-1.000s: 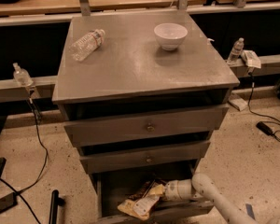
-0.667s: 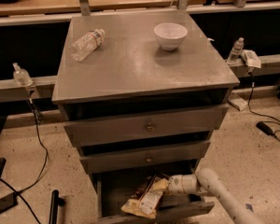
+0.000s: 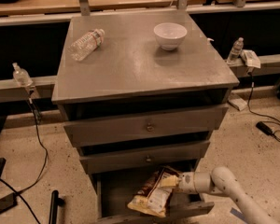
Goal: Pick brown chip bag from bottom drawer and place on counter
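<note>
Reaching in from the lower right, the gripper is closed on the upper end of the brown chip bag, which hangs tilted over the open bottom drawer, its top close under the middle drawer front and its lower corner near the drawer's front edge. The bag occupies the drawer's right half; dark floor shows to its left. On the counter a white bowl stands upright rear right and a clear water bottle lies on its side rear left, well apart.
</note>
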Available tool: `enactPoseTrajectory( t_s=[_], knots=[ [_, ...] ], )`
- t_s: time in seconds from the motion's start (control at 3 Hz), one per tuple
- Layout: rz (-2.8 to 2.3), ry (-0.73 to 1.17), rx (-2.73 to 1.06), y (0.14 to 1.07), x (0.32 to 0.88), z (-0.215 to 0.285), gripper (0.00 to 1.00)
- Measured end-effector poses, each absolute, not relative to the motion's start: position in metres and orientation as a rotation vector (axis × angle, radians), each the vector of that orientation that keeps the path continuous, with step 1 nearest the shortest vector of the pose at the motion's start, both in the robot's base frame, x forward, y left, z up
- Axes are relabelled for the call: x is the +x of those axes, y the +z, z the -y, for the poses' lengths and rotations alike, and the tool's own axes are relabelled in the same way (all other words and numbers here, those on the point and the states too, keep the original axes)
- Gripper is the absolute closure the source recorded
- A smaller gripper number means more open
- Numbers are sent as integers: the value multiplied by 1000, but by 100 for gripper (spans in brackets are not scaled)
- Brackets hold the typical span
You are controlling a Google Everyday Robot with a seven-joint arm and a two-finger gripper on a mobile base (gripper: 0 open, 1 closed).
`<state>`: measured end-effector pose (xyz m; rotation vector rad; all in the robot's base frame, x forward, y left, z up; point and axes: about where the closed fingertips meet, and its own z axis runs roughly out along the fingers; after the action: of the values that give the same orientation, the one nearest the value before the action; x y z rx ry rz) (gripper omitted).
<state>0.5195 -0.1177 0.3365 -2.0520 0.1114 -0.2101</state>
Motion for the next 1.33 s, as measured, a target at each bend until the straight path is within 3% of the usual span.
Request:
enactPoseTrajectory(
  t_s=[0.33, 1.0, 1.33],
  knots=[
    [-198, -250, -2082, 391, 503, 187, 100],
    [-225, -308, -2088, 405, 498, 197, 100],
    [-289, -464, -2103, 449, 480, 226, 100]
  ],
)
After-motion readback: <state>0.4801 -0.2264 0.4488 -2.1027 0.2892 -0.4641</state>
